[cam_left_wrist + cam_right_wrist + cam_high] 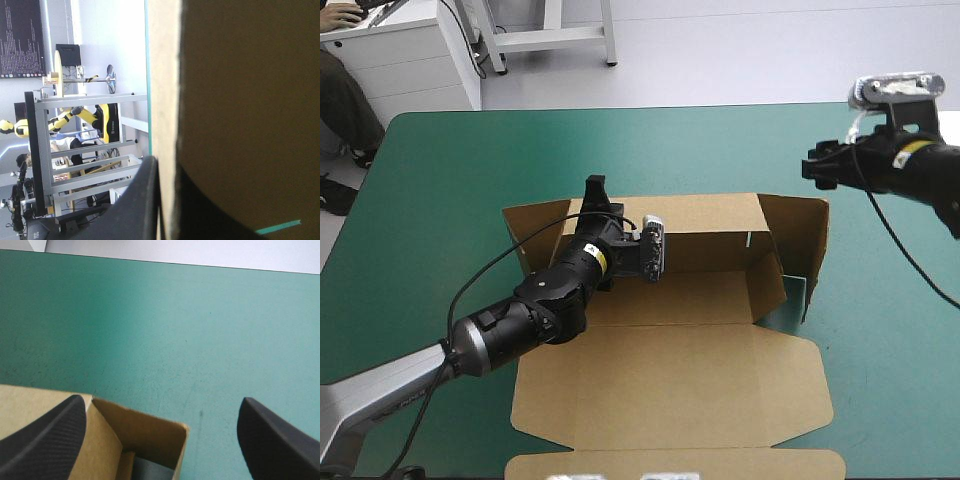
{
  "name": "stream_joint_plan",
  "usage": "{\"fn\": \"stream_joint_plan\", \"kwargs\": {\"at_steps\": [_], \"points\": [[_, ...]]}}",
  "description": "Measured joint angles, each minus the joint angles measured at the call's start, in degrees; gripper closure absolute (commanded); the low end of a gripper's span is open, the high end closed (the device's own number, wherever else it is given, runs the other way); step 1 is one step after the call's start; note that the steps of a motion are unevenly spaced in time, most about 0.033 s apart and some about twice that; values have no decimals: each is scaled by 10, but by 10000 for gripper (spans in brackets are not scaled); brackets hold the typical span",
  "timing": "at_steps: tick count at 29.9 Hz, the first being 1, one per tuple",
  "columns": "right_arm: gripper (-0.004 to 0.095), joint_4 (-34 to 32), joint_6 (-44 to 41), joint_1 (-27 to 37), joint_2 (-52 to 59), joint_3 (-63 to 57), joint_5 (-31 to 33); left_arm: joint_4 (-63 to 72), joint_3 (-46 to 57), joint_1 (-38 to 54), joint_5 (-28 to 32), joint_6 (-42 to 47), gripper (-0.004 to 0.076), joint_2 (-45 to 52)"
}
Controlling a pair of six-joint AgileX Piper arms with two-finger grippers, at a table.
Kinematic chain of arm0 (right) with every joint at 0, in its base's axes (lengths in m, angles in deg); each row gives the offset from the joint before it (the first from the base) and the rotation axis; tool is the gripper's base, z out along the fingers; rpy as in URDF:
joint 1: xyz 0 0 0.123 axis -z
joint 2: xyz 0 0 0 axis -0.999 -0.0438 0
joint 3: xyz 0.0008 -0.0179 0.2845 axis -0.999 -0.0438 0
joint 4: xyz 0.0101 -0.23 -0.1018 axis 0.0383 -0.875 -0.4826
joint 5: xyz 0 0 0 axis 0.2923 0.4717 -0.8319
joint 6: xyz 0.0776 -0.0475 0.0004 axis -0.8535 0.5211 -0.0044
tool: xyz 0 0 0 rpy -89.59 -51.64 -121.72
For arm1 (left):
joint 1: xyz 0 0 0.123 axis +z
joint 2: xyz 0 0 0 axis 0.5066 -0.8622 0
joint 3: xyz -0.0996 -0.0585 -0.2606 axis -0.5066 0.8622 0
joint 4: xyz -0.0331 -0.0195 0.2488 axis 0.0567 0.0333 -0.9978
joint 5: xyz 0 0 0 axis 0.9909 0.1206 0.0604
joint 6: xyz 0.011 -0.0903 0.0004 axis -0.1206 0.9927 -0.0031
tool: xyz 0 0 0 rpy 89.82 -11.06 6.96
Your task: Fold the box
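Note:
The brown box (670, 385) lies mid-table, its lid flat toward the front edge. The back wall (705, 215) and right wall (802, 240) stand raised, and a left flap (535, 230) leans up. My left gripper (595, 192) reaches over the box floor and is shut on the back wall's top edge near its left end. In the left wrist view the box (240, 100) runs between the black fingers (142, 200) of the left gripper (166, 162). My right gripper (817, 165) hangs open above the table beyond the box's far right corner. In its own view, the right gripper (161, 399) looks down on that corner of the box (135, 432).
The teal-green cover (440, 200) shows on both sides of the box and behind it (175, 315). A white desk (410, 50) and metal frame legs (550, 35) stand beyond the table's far edge.

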Motion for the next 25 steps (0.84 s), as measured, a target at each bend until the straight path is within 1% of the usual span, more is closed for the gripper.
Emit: {"fn": "stream_joint_plan", "kwargs": {"at_steps": [6, 11, 15, 20, 22, 25], "points": [[144, -2, 0, 0, -129, 128, 40, 0, 0, -9, -2, 22, 731, 2], [144, -1, 4, 3, -206, 188, 76, -4, 0, -9, -5, 30, 731, 2], [144, 17, 5, 30, -254, 204, 90, -4, 0, -9, -5, 31, 731, 2], [144, 79, 18, 96, -292, 207, 117, -5, 0, -9, -5, 33, 731, 2], [144, 97, 33, 110, -300, 207, 136, -5, 0, -9, -5, 33, 731, 2], [144, 113, 42, 114, -307, 202, 143, -5, 0, -9, -5, 34, 731, 2]]}}
